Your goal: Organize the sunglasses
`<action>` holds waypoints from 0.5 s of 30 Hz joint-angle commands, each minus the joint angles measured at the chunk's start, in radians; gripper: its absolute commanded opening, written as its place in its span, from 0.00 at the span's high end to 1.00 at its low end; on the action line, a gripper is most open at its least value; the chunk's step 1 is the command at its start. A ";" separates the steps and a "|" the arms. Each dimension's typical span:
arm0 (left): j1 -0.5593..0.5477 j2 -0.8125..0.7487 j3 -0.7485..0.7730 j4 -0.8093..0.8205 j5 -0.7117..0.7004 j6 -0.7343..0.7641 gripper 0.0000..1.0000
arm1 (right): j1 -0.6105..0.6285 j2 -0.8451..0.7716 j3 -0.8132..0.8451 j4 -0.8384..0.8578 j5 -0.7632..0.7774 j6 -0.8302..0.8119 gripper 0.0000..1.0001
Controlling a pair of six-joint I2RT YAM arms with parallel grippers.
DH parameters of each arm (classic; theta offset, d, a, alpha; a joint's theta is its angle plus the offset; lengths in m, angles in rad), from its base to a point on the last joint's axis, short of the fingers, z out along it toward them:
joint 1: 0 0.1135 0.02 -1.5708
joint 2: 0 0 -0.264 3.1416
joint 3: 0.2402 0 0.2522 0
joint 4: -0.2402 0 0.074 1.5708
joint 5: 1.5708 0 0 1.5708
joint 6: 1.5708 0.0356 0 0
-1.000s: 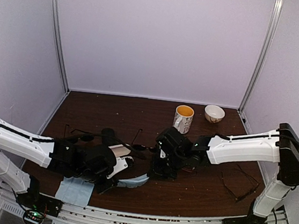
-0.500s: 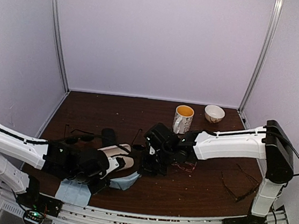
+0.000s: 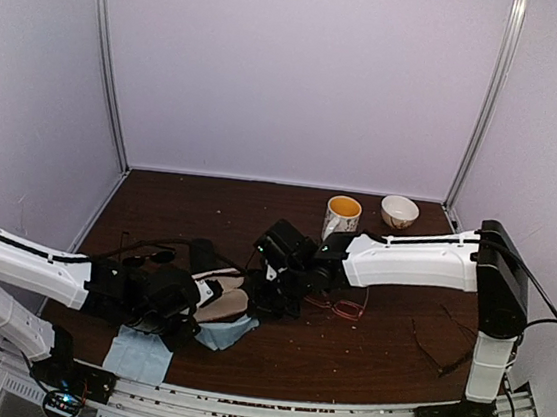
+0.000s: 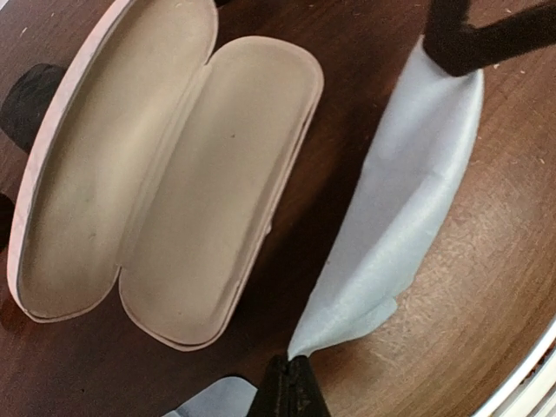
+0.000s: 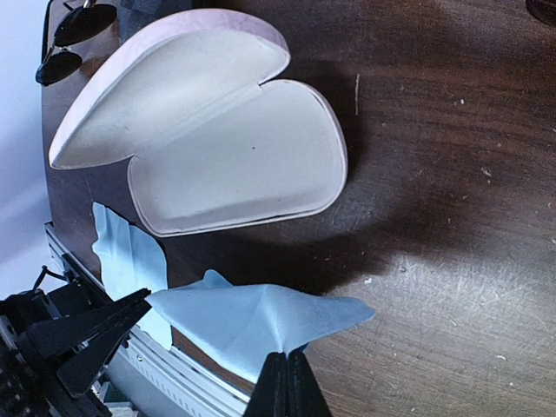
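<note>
A light-blue cloth hangs stretched between my two grippers. My left gripper is shut on one corner of the cloth. Across from it, my right gripper is shut on the far edge of the cloth. An open pink case with a cream lining lies empty beside the cloth. Black sunglasses with dark lenses lie beyond the case, left of centre. A pink-red framed pair lies under the right arm. A thin black-framed pair lies at the right.
A second light-blue cloth lies at the near edge by the left arm. A mug and a small bowl stand at the back right. A dark oblong case sits behind the pink case.
Both arms have carried the cloth leftward toward the pink case. The right arm's move has uncovered the pink-red framed pair.
</note>
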 commanded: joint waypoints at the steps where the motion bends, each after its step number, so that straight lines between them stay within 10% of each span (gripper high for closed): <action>1: 0.042 -0.004 -0.017 -0.008 0.016 -0.030 1.00 | -0.015 0.024 0.047 -0.032 0.036 -0.017 1.00; 15: 0.100 0.011 0.009 -0.056 0.043 -0.046 1.00 | -0.037 0.109 0.150 -0.063 0.016 -0.031 1.00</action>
